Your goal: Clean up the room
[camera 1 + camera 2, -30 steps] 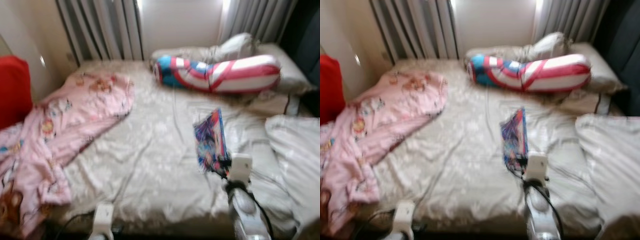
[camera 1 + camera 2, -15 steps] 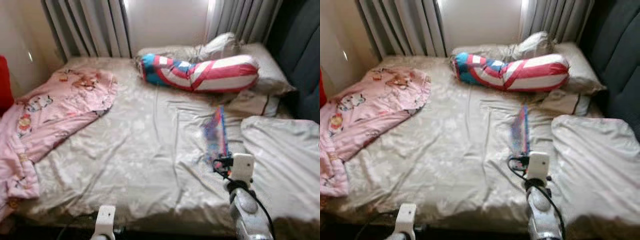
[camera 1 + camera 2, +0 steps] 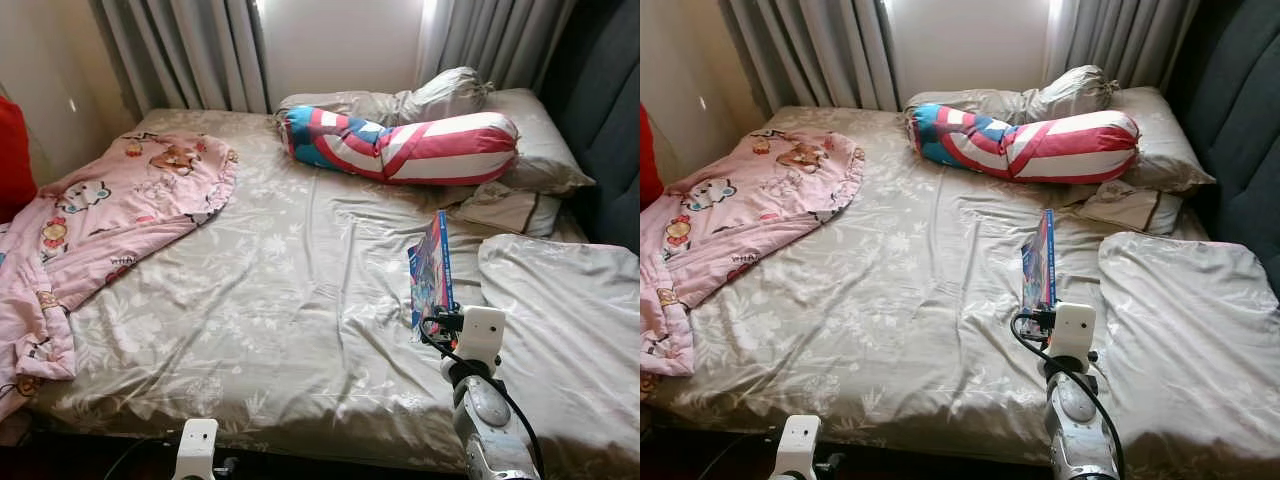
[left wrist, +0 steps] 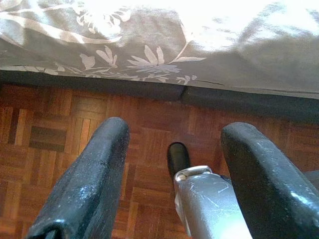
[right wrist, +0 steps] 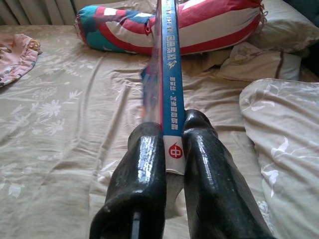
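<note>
One bed (image 3: 280, 300) stands under two sets of grey curtains (image 3: 190, 50). On it lie one pink blanket (image 3: 110, 215), one long striped bolster (image 3: 400, 145), three pillows (image 3: 540, 140) near the head, one pale folded duvet (image 3: 560, 310) and one thin book (image 3: 430, 270). There are two grippers, the right gripper (image 5: 172, 144) and the left gripper (image 4: 172, 149), each with two black fingers

blanket (image 3: 110, 215) left on bed (image 3: 280, 300) | bolster (image 3: 400, 145) behind | book (image 3: 432, 270) right
</note>
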Tool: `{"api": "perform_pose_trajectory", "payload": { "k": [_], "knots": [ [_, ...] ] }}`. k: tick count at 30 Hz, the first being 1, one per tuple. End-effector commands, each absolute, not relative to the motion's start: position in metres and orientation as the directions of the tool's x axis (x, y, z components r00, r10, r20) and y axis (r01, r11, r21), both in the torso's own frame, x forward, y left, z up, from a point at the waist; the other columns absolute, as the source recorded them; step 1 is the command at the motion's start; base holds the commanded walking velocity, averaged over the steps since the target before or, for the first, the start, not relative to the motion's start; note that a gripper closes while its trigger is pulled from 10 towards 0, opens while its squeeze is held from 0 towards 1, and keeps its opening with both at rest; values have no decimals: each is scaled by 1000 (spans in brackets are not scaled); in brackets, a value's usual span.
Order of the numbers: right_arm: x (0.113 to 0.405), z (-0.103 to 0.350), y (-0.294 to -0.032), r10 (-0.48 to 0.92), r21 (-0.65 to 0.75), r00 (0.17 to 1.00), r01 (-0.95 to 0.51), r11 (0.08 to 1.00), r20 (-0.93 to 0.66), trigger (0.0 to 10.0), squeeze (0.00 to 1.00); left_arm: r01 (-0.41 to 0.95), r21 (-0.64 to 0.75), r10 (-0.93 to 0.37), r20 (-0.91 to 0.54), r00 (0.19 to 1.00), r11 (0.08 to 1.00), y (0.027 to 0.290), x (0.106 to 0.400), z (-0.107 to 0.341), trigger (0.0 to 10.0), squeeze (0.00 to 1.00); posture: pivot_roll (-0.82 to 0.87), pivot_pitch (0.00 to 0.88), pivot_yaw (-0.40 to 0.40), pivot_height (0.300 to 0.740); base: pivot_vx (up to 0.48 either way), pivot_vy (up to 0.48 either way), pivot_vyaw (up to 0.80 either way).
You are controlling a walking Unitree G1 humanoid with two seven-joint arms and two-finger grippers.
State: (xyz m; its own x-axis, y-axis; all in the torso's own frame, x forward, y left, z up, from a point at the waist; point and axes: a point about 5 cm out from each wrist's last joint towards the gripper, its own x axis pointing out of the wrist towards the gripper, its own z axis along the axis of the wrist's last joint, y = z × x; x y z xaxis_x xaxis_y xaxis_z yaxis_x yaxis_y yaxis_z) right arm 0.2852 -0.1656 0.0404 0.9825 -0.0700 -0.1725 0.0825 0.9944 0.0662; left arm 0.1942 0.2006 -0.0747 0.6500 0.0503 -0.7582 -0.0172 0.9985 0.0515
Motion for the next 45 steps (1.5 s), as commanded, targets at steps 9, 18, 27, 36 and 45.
{"api": "perform_pose_trajectory", "payload": {
  "k": [9,18,27,36,45],
  "knots": [
    [291,52,-167,-86,72,989,95,993,-121,10000,0,-7,57,49,-778,626,998,202,189,-78,10000,0,-86,20,-13,740,0,0,-65],
    [291,52,-167,-88,54,989,95,994,-122,10000,0,1,62,48,-781,622,998,202,187,-79,10000,0,-87,19,-13,740,213,0,-481],
    [291,51,-168,-94,50,988,101,994,-126,10000,0,3,62,47,-782,621,998,202,186,-79,10000,0,-87,20,-13,740,295,0,0],
    [290,50,-167,-94,61,987,103,993,-131,10000,0,3,64,48,-787,615,998,204,183,-80,10000,0,-88,25,-13,740,166,0,-263],
    [289,51,-166,-96,55,988,103,993,-124,10000,0,6,66,49,-790,611,998,204,181,-81,10000,0,-86,27,-13,740,0,0,-51]
  ]
}}
